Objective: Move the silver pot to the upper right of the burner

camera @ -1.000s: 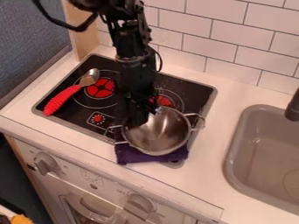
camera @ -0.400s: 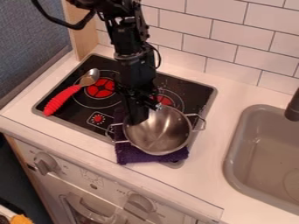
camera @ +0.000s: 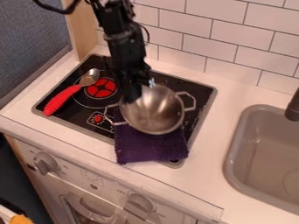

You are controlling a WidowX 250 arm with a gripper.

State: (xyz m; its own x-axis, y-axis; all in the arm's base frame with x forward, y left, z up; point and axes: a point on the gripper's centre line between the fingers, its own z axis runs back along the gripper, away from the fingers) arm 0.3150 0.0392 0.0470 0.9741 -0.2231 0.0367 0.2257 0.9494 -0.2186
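White wall tiles (camera: 222, 39) backed the black cooktop (camera: 196, 94) left of centre. Mid-frame, the silver pot (camera: 154, 111) sat partly over a purple cloth (camera: 151, 148), its rim seemingly pinched at the upper left by the dark gripper (camera: 133, 92). A red-handled spoon (camera: 63, 99) lay farther left, and a grey sink (camera: 265, 153) stood at the right edge.

Black segmented arm, with a looping black cable.
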